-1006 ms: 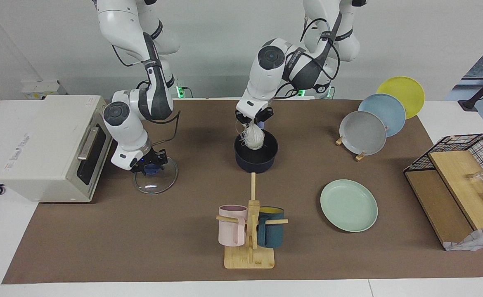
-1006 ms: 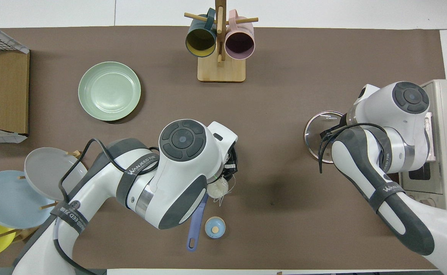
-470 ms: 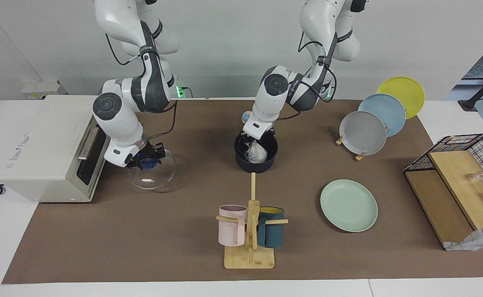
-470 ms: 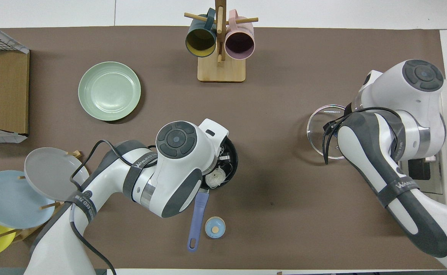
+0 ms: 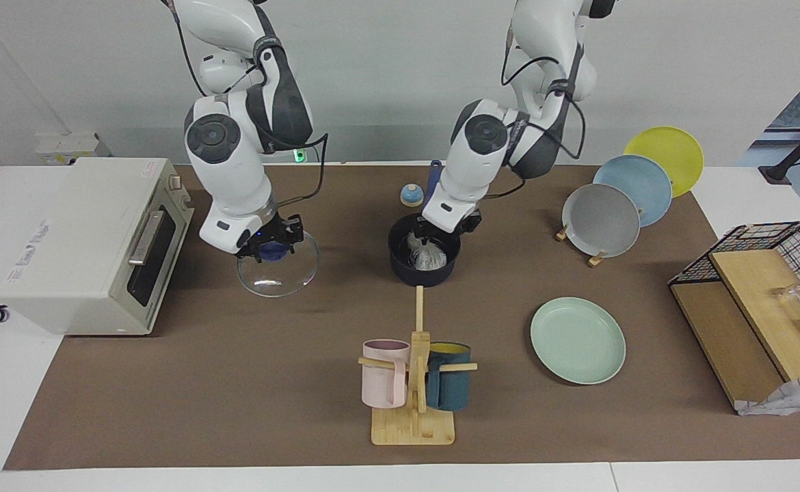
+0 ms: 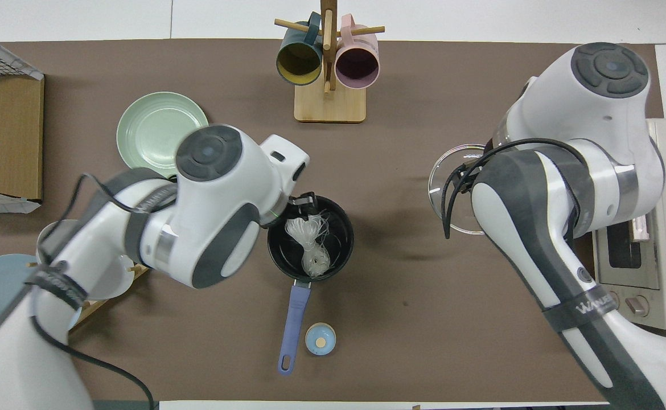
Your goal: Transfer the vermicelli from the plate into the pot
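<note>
Two robot arms worked over a brown counter (image 5: 167, 410), with the vermicelli already lying in the pot.

Going from largest to smallest, we saw a toaster oven (image 5: 78, 246) at the right arm's end of the counter. The mint-green plate (image 5: 578, 339) lay bare toward the left arm's end, farther from the robots than the pot (image 5: 424, 263). The right tool (image 5: 270, 247) was closed on the blue knob of a glass lid (image 5: 278, 270), holding it tilted in the air beside the pot, in our judgement ready to cover it. The left tool (image 5: 441, 236) hung just over the pot's rim; we could not tell how far it stood open. The vermicelli (image 6: 310, 245) sat inside the pot as whitish nests.
</note>
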{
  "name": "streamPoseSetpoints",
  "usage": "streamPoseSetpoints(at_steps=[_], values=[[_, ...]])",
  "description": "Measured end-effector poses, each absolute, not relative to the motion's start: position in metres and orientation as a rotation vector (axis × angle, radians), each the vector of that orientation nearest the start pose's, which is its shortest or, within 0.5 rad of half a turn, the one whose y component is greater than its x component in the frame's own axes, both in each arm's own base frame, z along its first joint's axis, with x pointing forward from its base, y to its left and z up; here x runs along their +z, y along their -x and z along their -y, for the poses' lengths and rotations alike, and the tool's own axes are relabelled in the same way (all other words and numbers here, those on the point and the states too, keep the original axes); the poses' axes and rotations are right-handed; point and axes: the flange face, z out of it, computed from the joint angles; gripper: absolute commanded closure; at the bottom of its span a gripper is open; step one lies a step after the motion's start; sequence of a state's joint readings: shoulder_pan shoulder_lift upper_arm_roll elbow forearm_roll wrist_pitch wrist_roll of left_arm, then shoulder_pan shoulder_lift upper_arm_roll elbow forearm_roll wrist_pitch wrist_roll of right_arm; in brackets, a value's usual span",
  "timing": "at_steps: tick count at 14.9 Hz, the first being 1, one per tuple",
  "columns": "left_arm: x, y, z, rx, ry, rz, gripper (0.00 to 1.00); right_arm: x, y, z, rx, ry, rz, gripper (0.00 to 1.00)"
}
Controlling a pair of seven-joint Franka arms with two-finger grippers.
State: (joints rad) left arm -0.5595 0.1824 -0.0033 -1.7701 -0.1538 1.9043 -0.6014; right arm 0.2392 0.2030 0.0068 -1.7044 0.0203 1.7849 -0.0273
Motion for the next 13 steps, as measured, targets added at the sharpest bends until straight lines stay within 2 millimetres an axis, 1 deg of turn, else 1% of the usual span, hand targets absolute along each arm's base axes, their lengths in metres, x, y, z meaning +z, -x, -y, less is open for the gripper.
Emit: streamPoseSetpoints(at_steps=[1,2,3,4,5,6,7,8,9,11,13], values=[[0.489,-0.524,0.304,0.179,3.220,0.146,0.00,0.464,-0.588,-0.162,0.186,3.107,0.388,0.80],[0.522,-0.537,0.271,0.157,3.223,0.125,0.00,0.469,-0.585,-0.175,0.174,3.114,0.355,0.80],[0.550,-0.545,0.235,0.128,3.228,0.095,0.00,0.475,-0.582,-0.192,0.157,3.121,0.310,0.80],[0.570,-0.550,0.200,0.103,3.227,0.067,0.00,0.481,-0.578,-0.213,0.138,3.127,0.263,0.80],[0.583,-0.551,0.168,0.090,3.217,0.033,0.00,0.485,-0.570,-0.238,0.122,3.132,0.220,0.80],[0.591,-0.550,0.144,0.087,3.206,-0.001,0.00,0.488,-0.561,-0.265,0.111,3.136,0.180,0.80],[0.596,-0.549,0.127,0.082,3.198,-0.033,0.00,0.490,-0.551,-0.290,0.104,3.140,0.145,0.80],[0.598,-0.549,0.116,0.082,3.194,-0.052,0.00,0.490,-0.541,-0.316,0.097,3.142,0.113,0.80],[0.596,-0.548,0.109,0.086,3.193,-0.060,0.00,0.489,-0.532,-0.339,0.092,3.144,0.085,0.79],[0.589,-0.547,0.107,0.109,3.184,-0.069,0.00,0.478,-0.519,-0.383,0.096,3.151,0.032,0.79],[0.584,-0.546,0.107,0.124,3.176,-0.074,0.00,0.455,-0.511,-0.421,0.111,3.163,0.001,0.79]])
